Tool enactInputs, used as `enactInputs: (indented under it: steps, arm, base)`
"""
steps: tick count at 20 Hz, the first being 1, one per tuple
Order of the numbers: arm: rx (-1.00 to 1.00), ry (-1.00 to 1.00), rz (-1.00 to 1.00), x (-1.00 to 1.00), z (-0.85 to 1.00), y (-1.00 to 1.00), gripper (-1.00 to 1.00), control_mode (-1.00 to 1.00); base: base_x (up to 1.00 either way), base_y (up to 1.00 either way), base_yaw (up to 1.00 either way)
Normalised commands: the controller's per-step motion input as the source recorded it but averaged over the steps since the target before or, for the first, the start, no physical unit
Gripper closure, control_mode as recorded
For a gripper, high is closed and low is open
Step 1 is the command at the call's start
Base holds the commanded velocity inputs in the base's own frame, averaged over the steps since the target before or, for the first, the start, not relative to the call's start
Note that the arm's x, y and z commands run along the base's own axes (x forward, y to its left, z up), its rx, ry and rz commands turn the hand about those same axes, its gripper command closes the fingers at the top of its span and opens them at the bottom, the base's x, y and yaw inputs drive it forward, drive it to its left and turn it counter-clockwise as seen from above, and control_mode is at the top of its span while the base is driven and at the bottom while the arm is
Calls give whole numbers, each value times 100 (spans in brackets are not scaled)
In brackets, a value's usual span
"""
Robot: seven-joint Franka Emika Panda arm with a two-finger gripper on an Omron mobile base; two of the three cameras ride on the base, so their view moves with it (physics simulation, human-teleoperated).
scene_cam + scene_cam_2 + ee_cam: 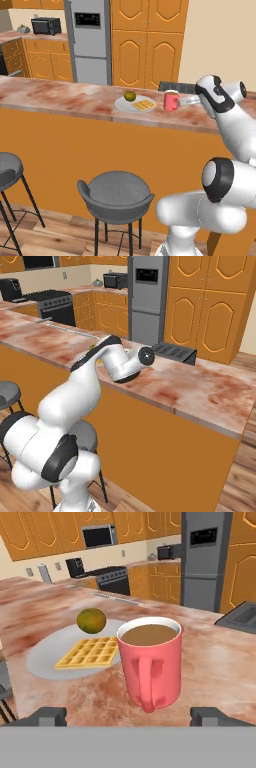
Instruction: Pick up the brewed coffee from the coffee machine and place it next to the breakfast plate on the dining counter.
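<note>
Left base view: mug point(171, 101) upright on counter point(65, 97), just right of plate point(135, 105) with waffle point(144, 105) and fruit point(130, 95). Gripper point(186, 101) just right of mug, level with it.
Right base view: arm bent over counter point(200, 388); mug hidden behind it.
Hand view: mug point(151, 661) full of coffee, handle toward camera, just beside plate point(47, 657). Fingers point(46, 716) spread wide either side of mug, not touching it

Red mug point(151, 662) upright — beside plate point(45, 657), on counter point(220, 662)
</note>
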Motion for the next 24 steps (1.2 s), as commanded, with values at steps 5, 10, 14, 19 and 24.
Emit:
enactInputs:
  steps: [5, 10, 14, 19, 24]
  arm:
    - [-12, 0, -3, -100, 30, 15, -100, -100]
    - [-15, 0, 0, -100, 18, 25, -100, -100]
    - [-16, -11, 0, -100, 17, 28, -100, -100]
    - [-18, -12, 0, -93, 12, 26, -100, -100]
    - [-3, -1, 1, -42, 1, -7, -100, -100]
  base:
    - [0, 0, 0]
    - [0, 0, 0]
    - [0, 0, 0]
    - [0, 0, 0]
    - [0, 0, 0]
